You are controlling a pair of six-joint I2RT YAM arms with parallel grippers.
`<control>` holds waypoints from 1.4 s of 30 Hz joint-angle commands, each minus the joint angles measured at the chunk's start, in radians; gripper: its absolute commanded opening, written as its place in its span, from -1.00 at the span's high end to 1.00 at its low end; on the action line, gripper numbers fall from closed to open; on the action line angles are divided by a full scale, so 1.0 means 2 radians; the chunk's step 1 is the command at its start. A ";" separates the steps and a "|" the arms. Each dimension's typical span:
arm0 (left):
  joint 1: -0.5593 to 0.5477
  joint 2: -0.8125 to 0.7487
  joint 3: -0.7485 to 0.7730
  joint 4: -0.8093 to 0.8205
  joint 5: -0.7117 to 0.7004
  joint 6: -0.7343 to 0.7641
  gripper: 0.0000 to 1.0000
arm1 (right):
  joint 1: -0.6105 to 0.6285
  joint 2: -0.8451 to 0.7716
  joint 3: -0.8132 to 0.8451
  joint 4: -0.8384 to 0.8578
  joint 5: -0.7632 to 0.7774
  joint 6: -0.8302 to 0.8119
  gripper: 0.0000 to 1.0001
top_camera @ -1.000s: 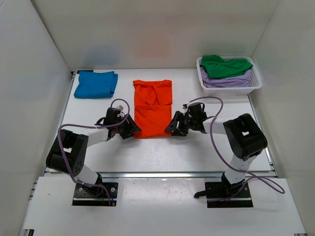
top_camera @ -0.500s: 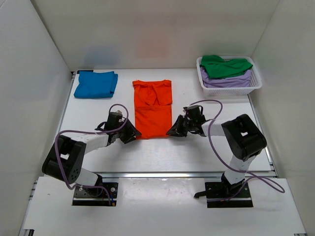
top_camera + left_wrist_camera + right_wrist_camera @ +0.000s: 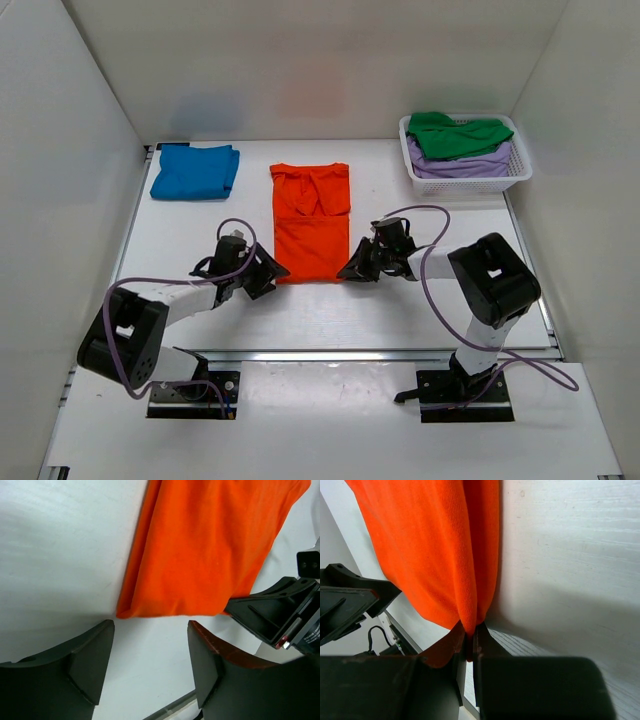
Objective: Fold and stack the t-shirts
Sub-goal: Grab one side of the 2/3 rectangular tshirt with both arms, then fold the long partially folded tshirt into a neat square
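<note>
The orange t-shirt (image 3: pixel 310 220) lies flat in a long folded strip at the table's middle. My right gripper (image 3: pixel 350 269) is shut on its near right corner, and the right wrist view shows the orange cloth (image 3: pixel 430 545) pinched between the jaws (image 3: pixel 471 636). My left gripper (image 3: pixel 267 276) stands open just short of the near left corner (image 3: pixel 125 612), its fingers (image 3: pixel 90 655) apart over bare table with nothing between them. A folded blue t-shirt (image 3: pixel 195 170) lies at the back left. A green t-shirt (image 3: pixel 455 133) sits on a lavender one (image 3: pixel 465 165) in the basket.
The white lattice basket (image 3: pixel 505 183) stands at the back right corner. White walls close the table on three sides. A metal rail runs along the near edge (image 3: pixel 330 353). Purple cables loop from both wrists.
My right gripper has shut on the orange shirt's near right corner. The left gripper has slid a little nearer and stays open just off the near left corner.
</note>
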 commanded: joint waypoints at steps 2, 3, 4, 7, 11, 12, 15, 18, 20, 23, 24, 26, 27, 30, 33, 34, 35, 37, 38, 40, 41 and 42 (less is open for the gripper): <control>-0.006 0.047 0.005 0.002 -0.034 -0.017 -0.35 | 0.002 -0.011 0.003 0.008 0.010 -0.003 1.00; -0.007 0.056 0.003 0.006 -0.034 -0.025 -0.24 | 0.002 -0.012 0.002 0.007 0.009 -0.003 1.00; -0.007 0.062 0.003 0.012 -0.031 -0.030 0.03 | 0.001 -0.013 0.002 0.006 0.010 -0.003 1.00; -0.008 0.065 0.006 0.010 -0.028 -0.029 1.00 | -0.001 -0.019 -0.004 -0.003 0.007 -0.011 1.00; -0.003 0.019 -0.018 -0.023 -0.022 -0.003 1.00 | 0.002 -0.052 -0.030 -0.043 0.006 -0.036 1.00; -0.003 -0.006 -0.036 -0.045 -0.020 0.007 1.00 | 0.002 -0.070 -0.033 -0.053 0.003 -0.047 0.99; -0.002 -0.083 -0.073 -0.098 -0.014 0.026 1.00 | 0.008 -0.122 -0.068 -0.082 0.003 -0.062 0.98; -0.010 -0.167 -0.099 -0.149 -0.014 0.028 1.00 | 0.016 -0.174 -0.109 -0.104 -0.010 -0.061 0.99; -0.025 -0.228 -0.112 -0.170 -0.007 0.014 1.00 | 0.028 -0.203 -0.126 -0.117 -0.016 -0.056 1.00; -0.066 -0.275 -0.105 -0.191 -0.006 -0.023 1.00 | 0.045 -0.246 -0.147 -0.135 -0.027 -0.030 1.00; -0.078 -0.288 -0.100 -0.203 -0.013 -0.022 1.00 | 0.052 -0.262 -0.157 -0.135 -0.028 -0.026 1.00; -0.085 -0.306 -0.100 -0.214 -0.012 -0.029 1.00 | 0.055 -0.278 -0.170 -0.133 -0.040 -0.006 0.99; -0.078 -0.307 -0.102 -0.220 -0.006 -0.029 1.00 | 0.053 -0.290 -0.176 -0.131 -0.039 0.000 0.99; -0.043 -0.329 -0.100 -0.223 0.006 -0.015 1.00 | 0.041 -0.300 -0.170 -0.132 -0.063 0.007 1.00; -0.019 -0.308 -0.073 -0.209 0.024 0.003 1.00 | 0.015 -0.287 -0.134 -0.143 -0.082 -0.006 1.00; -0.011 -0.301 -0.064 -0.204 0.023 0.007 1.00 | 0.003 -0.278 -0.113 -0.146 -0.088 -0.013 1.00; -0.003 -0.275 -0.044 -0.191 0.028 0.021 1.00 | -0.011 -0.264 -0.093 -0.152 -0.098 -0.021 0.99; 0.014 -0.215 0.001 -0.172 0.038 0.035 1.00 | -0.030 -0.239 -0.055 -0.159 -0.106 -0.035 1.00; 0.030 -0.201 0.014 -0.158 0.043 0.047 1.00 | -0.047 -0.220 -0.044 -0.160 -0.117 -0.043 1.00; 0.052 -0.146 0.049 -0.133 0.055 0.057 1.00 | -0.068 -0.184 0.010 -0.162 -0.125 -0.054 1.00; 0.063 -0.109 0.080 -0.113 0.058 0.063 1.00 | -0.080 -0.171 0.029 -0.167 -0.132 -0.065 1.00; 0.071 -0.068 0.110 -0.102 0.063 0.067 1.00 | -0.090 -0.139 0.066 -0.172 -0.138 -0.075 1.00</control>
